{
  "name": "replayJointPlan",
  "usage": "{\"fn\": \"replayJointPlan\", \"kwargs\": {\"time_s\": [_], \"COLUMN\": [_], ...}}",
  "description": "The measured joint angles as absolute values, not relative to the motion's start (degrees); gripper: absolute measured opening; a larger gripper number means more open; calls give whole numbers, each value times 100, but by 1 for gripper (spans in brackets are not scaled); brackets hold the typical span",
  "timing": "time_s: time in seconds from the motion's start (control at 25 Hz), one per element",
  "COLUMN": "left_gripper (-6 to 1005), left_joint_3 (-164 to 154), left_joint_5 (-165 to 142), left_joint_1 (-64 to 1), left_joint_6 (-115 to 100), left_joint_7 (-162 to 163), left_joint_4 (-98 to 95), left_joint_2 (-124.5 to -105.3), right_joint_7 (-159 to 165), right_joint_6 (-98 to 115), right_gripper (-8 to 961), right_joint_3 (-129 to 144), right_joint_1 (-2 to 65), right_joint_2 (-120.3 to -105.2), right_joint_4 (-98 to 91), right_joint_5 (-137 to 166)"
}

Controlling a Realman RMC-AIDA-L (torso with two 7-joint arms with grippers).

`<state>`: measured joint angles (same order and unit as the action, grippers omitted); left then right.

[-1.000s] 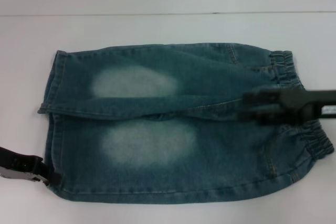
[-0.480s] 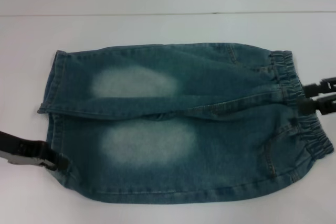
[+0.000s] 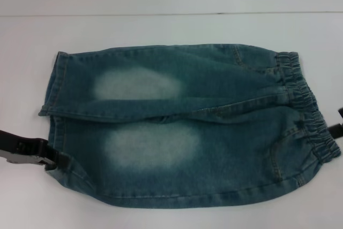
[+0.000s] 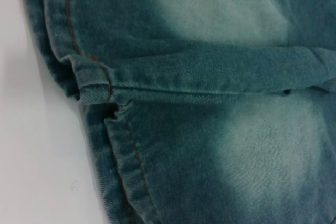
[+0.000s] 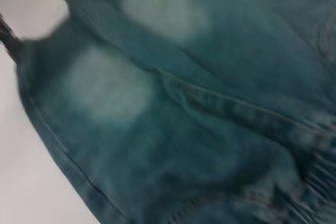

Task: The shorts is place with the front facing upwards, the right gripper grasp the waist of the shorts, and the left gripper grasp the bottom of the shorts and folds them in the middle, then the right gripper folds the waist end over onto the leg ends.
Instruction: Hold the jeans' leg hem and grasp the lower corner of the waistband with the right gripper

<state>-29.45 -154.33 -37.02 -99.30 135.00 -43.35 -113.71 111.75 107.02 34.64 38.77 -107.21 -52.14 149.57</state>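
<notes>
Left gripper (image 3: 53, 160) apparently touches the shorts' (image 3: 177, 127) near leg hem.

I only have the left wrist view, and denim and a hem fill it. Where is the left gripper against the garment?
Observer: In the head view, the left gripper is at the bottom of the shorts, by the nearer leg's hem.
Operator: And the right one?
Observer: The right gripper barely shows at the picture's right edge, beside the waist of the shorts. I cannot tell if it is touching.
Operator: Any fold made?
Observer: No. The shorts lie spread flat, legs side by side.
</notes>
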Motion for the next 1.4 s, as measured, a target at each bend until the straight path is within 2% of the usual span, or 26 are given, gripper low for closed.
{"fn": "replayJointPlan", "kwargs": {"time_s": [0.56,1.4], "left_gripper": [24,23], "left_joint_3": [-2998,-3005], "left_joint_5": [-15446,-15478], "left_joint_1": [-3715,-3728], "left_joint_6": [-9885,-9870], "left_joint_7": [13500,13500], "left_joint_4": [-4298,-4214], "left_joint_2": [-11400,-11432], "right_joint_7": [11586,11786], "right_joint_6": [10246,9967], "right_gripper": [783,775], "right_joint_3": [4334,4994], "right_joint_1": [4289,4491], "right_joint_2": [-10914,-11064], "right_joint_4": [-5090,-4513], "right_joint_5": [16004,16353]}}
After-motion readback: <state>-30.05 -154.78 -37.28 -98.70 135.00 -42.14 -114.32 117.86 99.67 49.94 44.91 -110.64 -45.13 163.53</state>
